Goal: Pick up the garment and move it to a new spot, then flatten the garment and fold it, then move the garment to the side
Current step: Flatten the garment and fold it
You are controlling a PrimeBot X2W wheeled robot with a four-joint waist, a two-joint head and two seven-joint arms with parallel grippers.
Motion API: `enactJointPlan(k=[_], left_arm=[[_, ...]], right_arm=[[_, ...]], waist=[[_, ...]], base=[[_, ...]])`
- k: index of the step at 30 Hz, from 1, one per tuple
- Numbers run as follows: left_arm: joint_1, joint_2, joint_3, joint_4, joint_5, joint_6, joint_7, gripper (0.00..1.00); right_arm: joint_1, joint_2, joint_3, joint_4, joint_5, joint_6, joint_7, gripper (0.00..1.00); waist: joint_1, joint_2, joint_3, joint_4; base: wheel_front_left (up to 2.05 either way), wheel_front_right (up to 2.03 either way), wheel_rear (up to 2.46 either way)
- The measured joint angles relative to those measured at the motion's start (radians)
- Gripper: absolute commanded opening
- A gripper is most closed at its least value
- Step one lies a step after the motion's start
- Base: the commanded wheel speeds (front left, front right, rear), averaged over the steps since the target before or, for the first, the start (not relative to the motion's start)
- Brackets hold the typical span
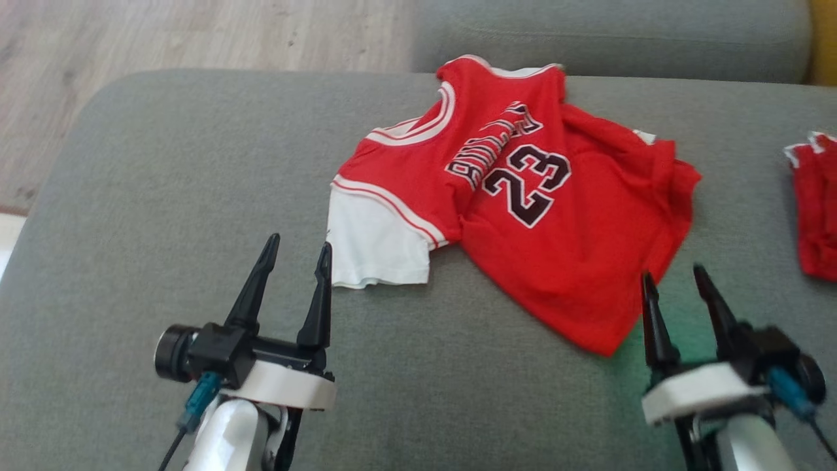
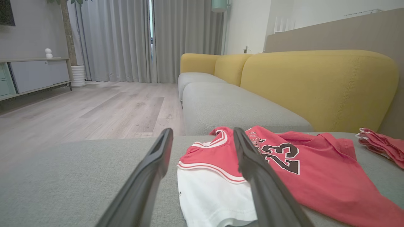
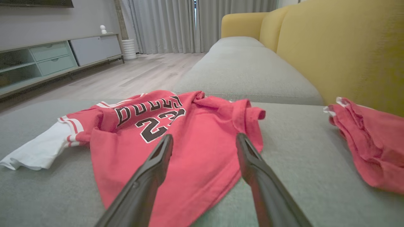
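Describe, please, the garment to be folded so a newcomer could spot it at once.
On the grey seat cushion lies a rumpled red jersey near its middle. Unlike the red bundle to its right, it bears a black 23 and a white sleeve.

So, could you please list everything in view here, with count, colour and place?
jersey: one, red with a white sleeve and number 23, crumpled on the near seat cushion
second garment: one, red with white trim, same cushion, at the robot's right
seat cushions: at least two, grey, the near one under the jersey, another beyond it
backrests: three, yellow, along the sofa's back
floor: one, pale wood, beside the sofa
curtains: grey, count unclear, far wall
sideboard: one, pale, across the floor
left gripper: one, dark fingers, open, beside the white sleeve
right gripper: one, dark fingers, open, beside the jersey's near hem
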Motion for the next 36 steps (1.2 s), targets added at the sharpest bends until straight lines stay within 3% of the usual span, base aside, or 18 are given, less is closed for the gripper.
enactJointPlan(k=[9, 18, 31, 32, 33, 34, 36], left_arm=[[0.010, 0.000, 0.012, -0.002, 0.007, -0.010, 0.000, 1.00], [0.009, -0.001, -0.001, -0.005, 0.007, -0.018, 0.000, 1.00], [-0.012, -0.001, -0.011, 0.001, 0.005, -0.018, 0.000, 1.00], [-0.012, -0.001, -0.011, 0.001, 0.005, -0.018, 0.000, 1.00], [-0.012, -0.001, -0.011, 0.002, 0.005, -0.018, 0.000, 1.00], [-0.012, -0.001, -0.011, 0.004, 0.005, -0.018, 0.000, 1.00], [-0.012, -0.001, -0.011, 0.009, 0.005, -0.017, 0.000, 1.00]], right_arm=[[0.064, 0.007, 0.060, -0.029, 0.044, 0.000, 0.009, 1.00], [0.122, 0.008, 0.102, 0.009, 0.087, 0.000, 0.120, 1.00], [0.065, 0.008, 0.150, 0.083, 0.137, 0.000, 0.150, 1.00], [0.057, 0.008, 0.156, 0.090, 0.135, 0.000, 0.145, 0.93], [0.052, 0.008, 0.161, 0.095, 0.131, 0.000, 0.144, 0.23], [0.049, 0.008, 0.164, 0.098, 0.128, 0.000, 0.144, 0.00], [0.040, 0.008, 0.164, 0.104, 0.121, 0.000, 0.136, 0.00]], waist=[[0.0003, 0.0000, 0.005, -0.021], [0.0003, 0.0000, 0.034, -0.014], [0.0003, 0.0000, 0.071, 0.028], [0.0003, 0.0000, 0.072, 0.030], [0.0003, 0.0000, 0.074, 0.032], [0.0003, 0.0000, 0.075, 0.033], [0.0003, 0.0000, 0.076, 0.031]], base=[[0.00, 0.00, 0.00], [0.00, 0.00, 0.00], [0.00, 0.00, 0.00], [0.00, 0.00, 0.00], [0.00, 0.00, 0.00], [0.00, 0.00, 0.00], [0.00, 0.00, 0.00]])
